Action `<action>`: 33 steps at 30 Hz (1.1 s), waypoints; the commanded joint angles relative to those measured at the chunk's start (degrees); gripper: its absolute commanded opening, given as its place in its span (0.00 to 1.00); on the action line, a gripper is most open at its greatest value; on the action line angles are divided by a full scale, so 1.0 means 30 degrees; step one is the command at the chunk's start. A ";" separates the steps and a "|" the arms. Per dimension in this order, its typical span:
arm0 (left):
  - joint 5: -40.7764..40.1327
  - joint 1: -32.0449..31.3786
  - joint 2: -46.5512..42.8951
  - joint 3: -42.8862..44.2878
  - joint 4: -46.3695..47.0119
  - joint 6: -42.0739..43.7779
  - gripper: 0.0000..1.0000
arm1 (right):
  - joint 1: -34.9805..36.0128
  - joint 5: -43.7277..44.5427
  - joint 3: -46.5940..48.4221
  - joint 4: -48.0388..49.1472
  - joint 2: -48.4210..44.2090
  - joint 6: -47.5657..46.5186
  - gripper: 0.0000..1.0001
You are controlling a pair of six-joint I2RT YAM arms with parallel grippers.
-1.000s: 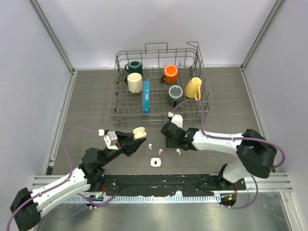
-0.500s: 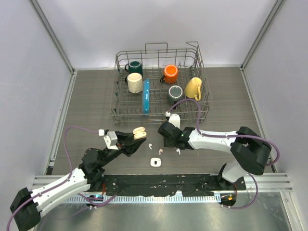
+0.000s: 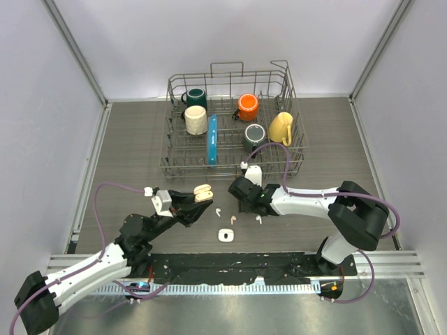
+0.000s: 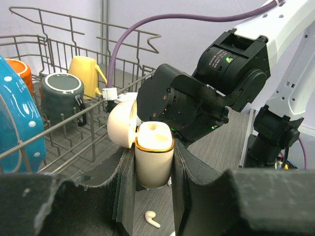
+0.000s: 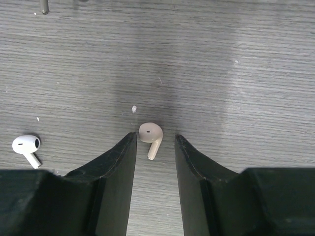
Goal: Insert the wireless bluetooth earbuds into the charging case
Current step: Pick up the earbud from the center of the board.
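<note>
My left gripper (image 4: 153, 150) is shut on the beige charging case (image 4: 153, 160), held upright above the table with its lid (image 4: 120, 123) flipped open; in the top view the case (image 3: 202, 192) sits at the left gripper (image 3: 198, 198). My right gripper (image 5: 155, 136) stands open low over the table, a pale beige earbud (image 5: 150, 138) lying between its fingers and touching neither. A white earbud (image 5: 27, 146) lies off to its left. From above, three earbuds (image 3: 218, 209) (image 3: 233, 219) (image 3: 258, 219) lie on the table by the right gripper (image 3: 241, 202). Another white earbud (image 4: 151, 219) shows under the case.
A small white case (image 3: 225, 235) lies near the front edge. A wire dish rack (image 3: 293, 150) at the back holds several mugs (image 3: 247, 106) and a blue plate (image 3: 211, 139). The right arm's wrist (image 4: 197, 103) is close behind the held case.
The right arm has shifted slightly left toward the earbuds. The left arm and the held case have stayed still.
</note>
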 commanded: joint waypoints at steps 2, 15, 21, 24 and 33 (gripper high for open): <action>-0.0186 -0.0040 0.0077 0.0779 0.0931 -0.0052 0.00 | -0.0138 0.0575 0.0372 0.0878 0.0279 0.0045 0.42; -0.0215 -0.0069 0.0047 0.0691 0.0931 -0.0110 0.00 | -0.0226 0.0341 -0.0155 0.1288 0.0572 0.0192 0.36; -0.0273 -0.0069 0.0047 0.0662 0.0931 -0.0052 0.00 | -0.0226 0.0165 -0.0389 0.1259 0.0515 0.0250 0.31; -0.0303 -0.0040 0.0047 0.0691 0.0931 0.0007 0.00 | -0.0226 0.0106 -0.0478 0.1171 0.0368 0.0134 0.28; -0.0273 -0.0069 0.0252 0.0691 0.1048 0.0007 0.00 | 0.0240 -0.0685 -0.1093 0.0820 -0.0657 0.0601 0.23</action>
